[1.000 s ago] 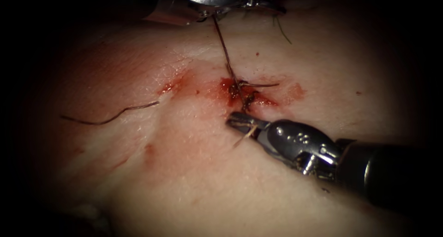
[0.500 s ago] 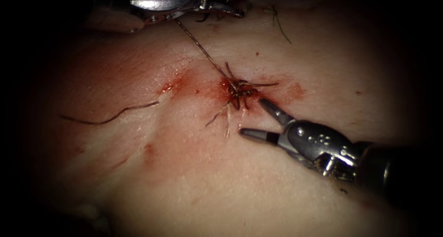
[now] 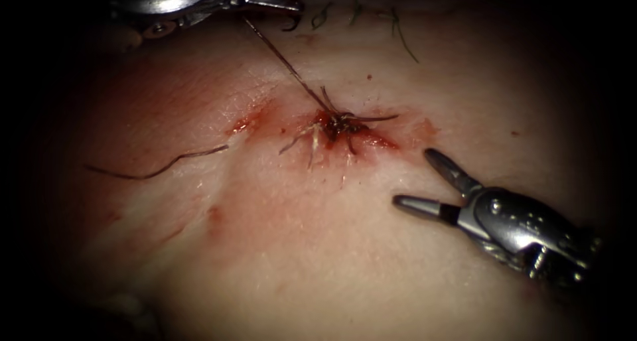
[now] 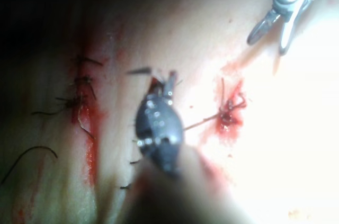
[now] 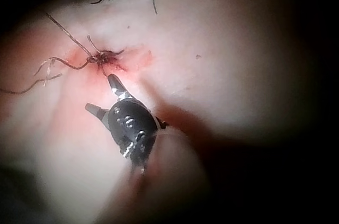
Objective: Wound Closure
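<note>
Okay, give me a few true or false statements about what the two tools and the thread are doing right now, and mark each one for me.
1. The right tool holds the thread. False: it stands open and empty, apart from the knot, on its right.
2. The left tool holds a taut thread that runs to the knot. True.
3. Red fluid stains the tissue around the knot. True.
4. A curved needle is stuck in the tissue beside the right tool. False: no needle is visible there.
5. A loose piece of thread lies on the tissue left of the knot. True.
</note>
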Controlling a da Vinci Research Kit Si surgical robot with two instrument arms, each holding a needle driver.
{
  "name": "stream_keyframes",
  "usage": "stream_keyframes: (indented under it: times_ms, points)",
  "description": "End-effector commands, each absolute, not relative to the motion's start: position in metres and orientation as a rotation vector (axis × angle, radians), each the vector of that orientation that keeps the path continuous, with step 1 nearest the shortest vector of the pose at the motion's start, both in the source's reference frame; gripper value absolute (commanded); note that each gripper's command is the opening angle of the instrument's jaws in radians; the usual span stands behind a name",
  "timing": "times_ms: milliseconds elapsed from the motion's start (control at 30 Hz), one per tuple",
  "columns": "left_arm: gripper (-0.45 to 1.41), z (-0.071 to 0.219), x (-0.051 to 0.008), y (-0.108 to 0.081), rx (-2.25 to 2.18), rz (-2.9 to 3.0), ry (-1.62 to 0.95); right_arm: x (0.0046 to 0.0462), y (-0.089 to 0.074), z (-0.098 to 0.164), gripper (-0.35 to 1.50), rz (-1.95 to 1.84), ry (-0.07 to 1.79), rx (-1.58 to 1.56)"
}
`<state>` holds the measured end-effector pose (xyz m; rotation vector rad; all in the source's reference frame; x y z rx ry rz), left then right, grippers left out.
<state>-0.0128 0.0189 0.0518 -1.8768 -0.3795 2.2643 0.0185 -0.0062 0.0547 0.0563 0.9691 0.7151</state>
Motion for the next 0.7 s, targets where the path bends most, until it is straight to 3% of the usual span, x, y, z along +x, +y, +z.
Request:
stream_keyframes:
  times_ms: [33,233,700]
  points:
    - [-0.45,0.0522,-0.0136,0.0190,-1.884,2.261,-0.378,0.0190,-0.0042,0.0552,1.45,0.708,0.961,0.044]
    - [-0.45,0.0516,-0.0156,0.0191,-1.903,2.249,-0.381,0.0200,0.0013,0.0562,1.45,0.693,0.929,0.008]
    - [-0.45,0.0512,-0.0156,0.0188,-1.906,2.246,-0.386,0.0284,0.0055,0.0626,1.40,0.588,0.982,0.118]
